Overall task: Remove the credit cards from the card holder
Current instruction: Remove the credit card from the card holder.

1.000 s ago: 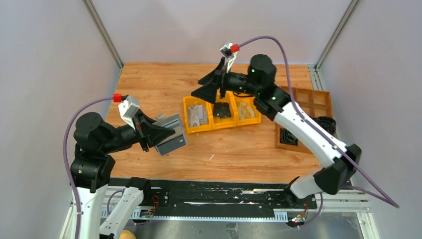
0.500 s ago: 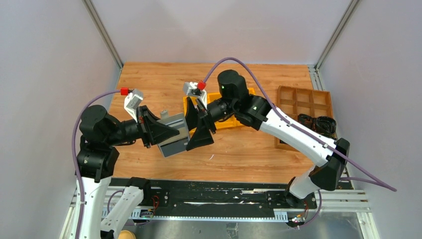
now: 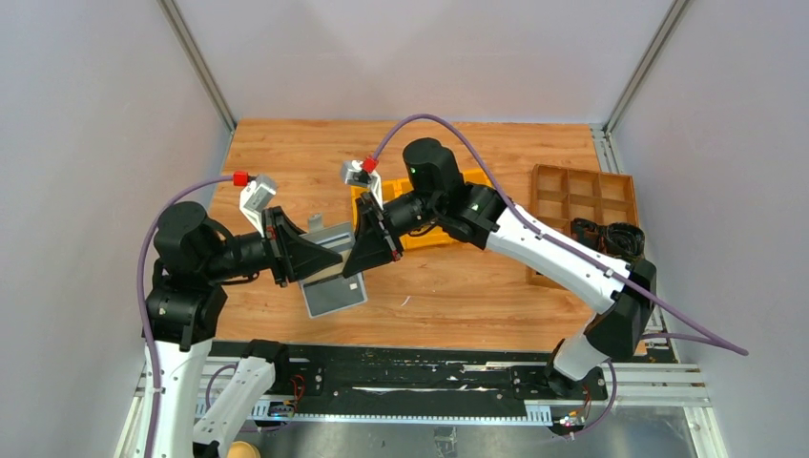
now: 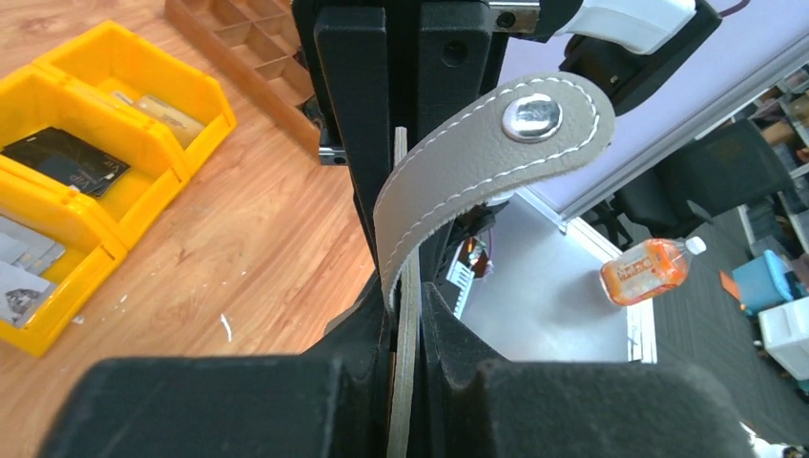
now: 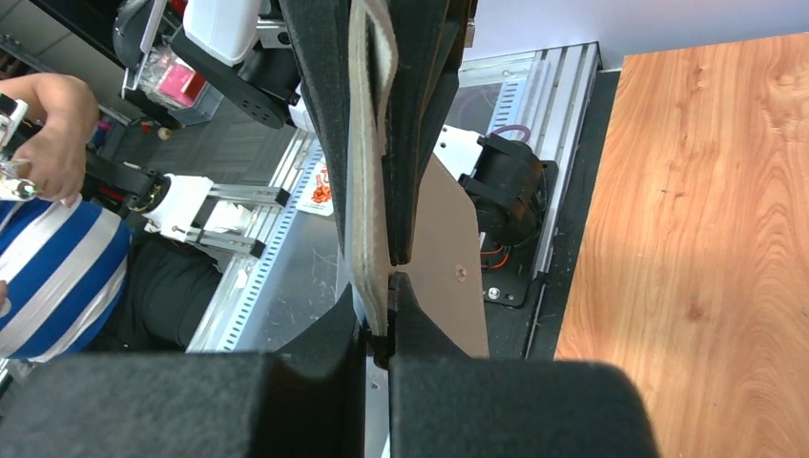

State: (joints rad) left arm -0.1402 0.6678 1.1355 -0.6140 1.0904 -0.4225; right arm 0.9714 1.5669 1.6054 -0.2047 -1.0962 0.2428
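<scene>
Card holder hangs in the air above the table, caught between two pincers that meet tip to tip. The left pincer is clenched on one thin edge of it. From just past its fingertips a grey stitched strap with a metal snap curls up and over to that pincer's right. Directly opposite, the right pincer is clenched too, its tips nipping the holder's grey edge; whether a card lies between them cannot be told. One grey panel droops below both pincers, toward the near edge of the table. Beyond the right pincer, partly under its arm, sits a yellow tray with three compartments. Pale cards with dark print lie in the one nearest the left pincer, a black object in the middle one, and a tan piece in the far one. Farther out, well off to the right of both pincers, stands a brown divided tray.
</scene>
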